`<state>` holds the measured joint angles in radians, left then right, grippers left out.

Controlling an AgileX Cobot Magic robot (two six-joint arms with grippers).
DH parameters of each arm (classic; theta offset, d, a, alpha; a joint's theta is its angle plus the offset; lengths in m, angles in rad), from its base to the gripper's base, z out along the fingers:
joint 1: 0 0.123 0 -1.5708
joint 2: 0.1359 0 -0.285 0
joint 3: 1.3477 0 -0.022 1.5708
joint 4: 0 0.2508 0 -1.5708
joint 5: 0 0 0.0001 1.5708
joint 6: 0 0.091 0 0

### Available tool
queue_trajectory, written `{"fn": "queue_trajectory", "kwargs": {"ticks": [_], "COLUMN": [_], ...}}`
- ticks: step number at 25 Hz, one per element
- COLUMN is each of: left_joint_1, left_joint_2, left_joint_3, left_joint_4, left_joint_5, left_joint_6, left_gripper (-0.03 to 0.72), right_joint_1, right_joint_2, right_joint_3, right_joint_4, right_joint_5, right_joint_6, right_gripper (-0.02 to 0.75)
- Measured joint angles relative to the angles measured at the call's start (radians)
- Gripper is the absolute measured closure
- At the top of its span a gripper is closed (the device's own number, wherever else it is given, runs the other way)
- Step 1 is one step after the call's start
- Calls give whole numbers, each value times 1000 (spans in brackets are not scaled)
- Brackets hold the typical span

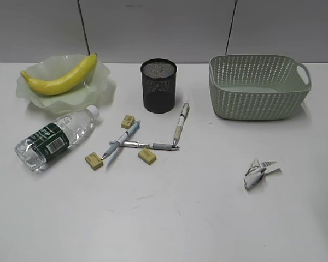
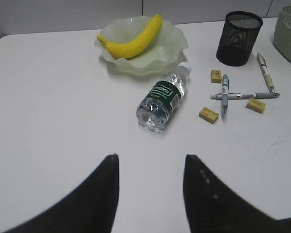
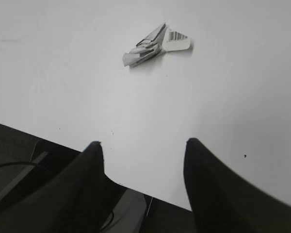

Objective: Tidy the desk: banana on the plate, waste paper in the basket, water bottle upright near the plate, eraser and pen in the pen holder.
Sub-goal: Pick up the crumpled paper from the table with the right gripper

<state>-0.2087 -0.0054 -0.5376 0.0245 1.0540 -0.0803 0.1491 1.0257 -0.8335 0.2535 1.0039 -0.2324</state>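
On desk (image 1: 169, 218): three pens (image 1: 152, 146), three erasers (image 1: 147, 156), one bottle (image 1: 56, 137); both tools (image 2: 150, 167) (image 3: 143, 145) spread, empty.

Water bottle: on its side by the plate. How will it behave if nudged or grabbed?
The water bottle lies on its round side on the desk, so a sideways nudge would probably roll it. Clear smooth plastic looks slippery and may flex when squeezed. It appears largely empty, so likely light for its size.

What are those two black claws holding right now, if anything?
Nothing. The left gripper is open over bare desk, short of the water bottle; the right gripper is open too, short of the waste paper.
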Motion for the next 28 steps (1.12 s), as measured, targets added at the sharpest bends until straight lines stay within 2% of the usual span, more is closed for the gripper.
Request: {"fn": "queue_trajectory", "kwargs": {"ticks": [2, 6, 10, 17, 23, 28], "left_joint_1": [0, 0, 0, 0, 0, 0], "left_joint_2": [0, 0, 0, 0, 0, 0], "left_joint_3": [0, 0, 0, 0, 0, 0], "left_joint_4": [-1, 0, -1, -1, -1, -1], "left_joint_5": [0, 0, 0, 0, 0, 0], "left_joint_6": [1, 1, 1, 1, 1, 1], "left_gripper": [365, 365, 365, 366, 366, 366], "right_joint_1": [47, 146, 211, 218, 217, 205], "right_joint_2": [112, 323, 513, 743, 882, 963], "right_joint_3": [-46, -146, -243, -322, -323, -327], "right_joint_4": [-42, -171, -167, -86, -85, -105], "right_joint_5": [10, 66, 90, -8, -130, -163], "right_joint_6": [81, 364, 527, 584, 605, 636], "right_gripper": [314, 314, 307, 172, 157, 158]}}
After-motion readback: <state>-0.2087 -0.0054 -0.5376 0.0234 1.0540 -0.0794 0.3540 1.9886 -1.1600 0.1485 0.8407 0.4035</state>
